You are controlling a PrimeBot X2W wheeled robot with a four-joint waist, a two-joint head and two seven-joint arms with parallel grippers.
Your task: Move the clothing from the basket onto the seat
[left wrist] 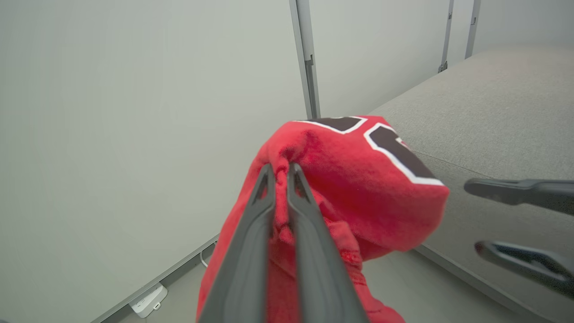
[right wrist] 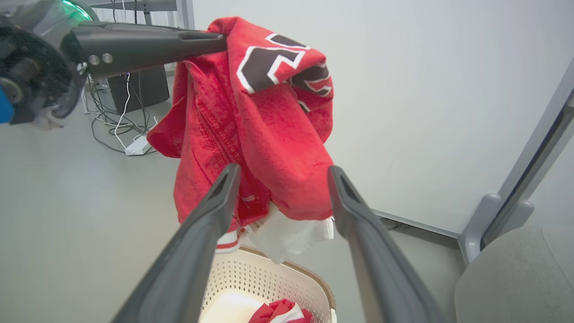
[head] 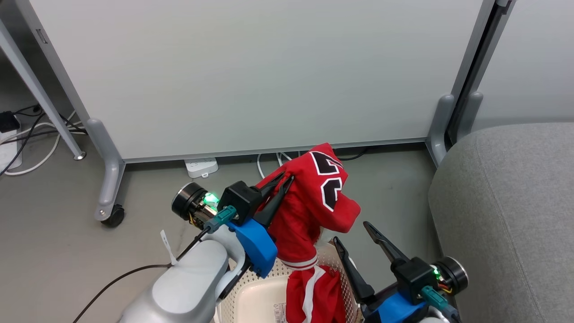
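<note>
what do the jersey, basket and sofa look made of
The jersey looks like soft matte knit fabric: fuzzy nap, limp drape. The basket seems moulded cream plastic: smooth, evenly perforated wall. The sofa looks like woven grey upholstery: fine texture, visible seam.

Office, wheeled partition (head: 251,76), pwr strip (head: 201,167), cables (head: 33,130)

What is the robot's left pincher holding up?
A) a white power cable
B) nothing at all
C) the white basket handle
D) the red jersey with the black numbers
D: the left gripper is pinched shut on a fold of the red jersey, which hangs above the basket.
</note>
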